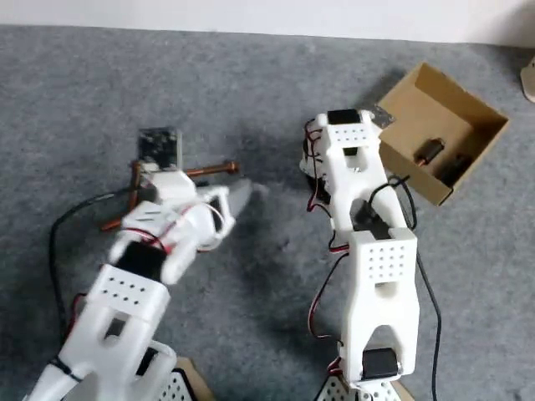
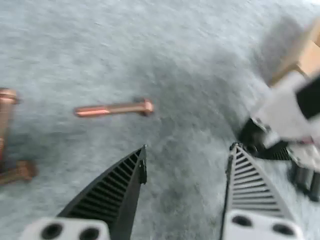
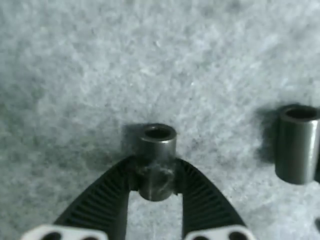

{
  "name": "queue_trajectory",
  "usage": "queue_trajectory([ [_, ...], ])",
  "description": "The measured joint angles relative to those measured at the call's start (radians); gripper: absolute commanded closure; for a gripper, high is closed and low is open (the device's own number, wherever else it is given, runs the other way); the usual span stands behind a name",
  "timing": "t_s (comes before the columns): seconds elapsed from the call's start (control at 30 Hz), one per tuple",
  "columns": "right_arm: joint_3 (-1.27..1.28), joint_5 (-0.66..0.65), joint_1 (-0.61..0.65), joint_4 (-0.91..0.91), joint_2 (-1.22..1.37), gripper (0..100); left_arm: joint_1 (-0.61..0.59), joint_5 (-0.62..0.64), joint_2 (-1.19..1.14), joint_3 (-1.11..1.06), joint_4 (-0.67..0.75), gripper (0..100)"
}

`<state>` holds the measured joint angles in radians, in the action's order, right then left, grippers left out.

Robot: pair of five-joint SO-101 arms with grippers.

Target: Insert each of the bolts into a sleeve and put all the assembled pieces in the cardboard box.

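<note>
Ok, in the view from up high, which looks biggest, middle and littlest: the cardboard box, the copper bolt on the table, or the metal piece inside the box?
1. cardboard box, by far the largest.
2. copper bolt, long and thin; one end is hidden.
3. metal piece in the box, the smallest.

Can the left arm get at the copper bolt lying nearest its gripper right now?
Probably yes: the left gripper is open, and only bare grey mat lies between it and the copper bolt.

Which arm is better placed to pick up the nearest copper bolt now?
Left. The left gripper is open near the bolt; the right gripper is shut on a sleeve.
</note>
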<state>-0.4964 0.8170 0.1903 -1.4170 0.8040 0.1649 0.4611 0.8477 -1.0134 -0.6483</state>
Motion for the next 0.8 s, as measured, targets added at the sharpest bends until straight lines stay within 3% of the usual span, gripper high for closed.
queue_trajectory([
  [0.23, -0.075, -0.021, 0.0, -0.123, -0.005, 99.4, -0.101, 0.0, 0.0, 0.169, -0.199, 75],
  [0.47, -0.081, -0.135, 0.002, -0.219, -0.006, 99.4, -0.103, -0.006, 0.0, 0.186, -0.311, 75],
  [0.7, -0.08, -0.18, 0.002, -0.282, -0.018, 99.4, -0.114, -0.328, 0.0, 0.186, -0.315, 75],
  [0.8, -0.08, -0.181, 0.002, -0.285, -0.02, 99.4, -0.147, -0.394, 0.0, 0.186, -0.315, 75],
])
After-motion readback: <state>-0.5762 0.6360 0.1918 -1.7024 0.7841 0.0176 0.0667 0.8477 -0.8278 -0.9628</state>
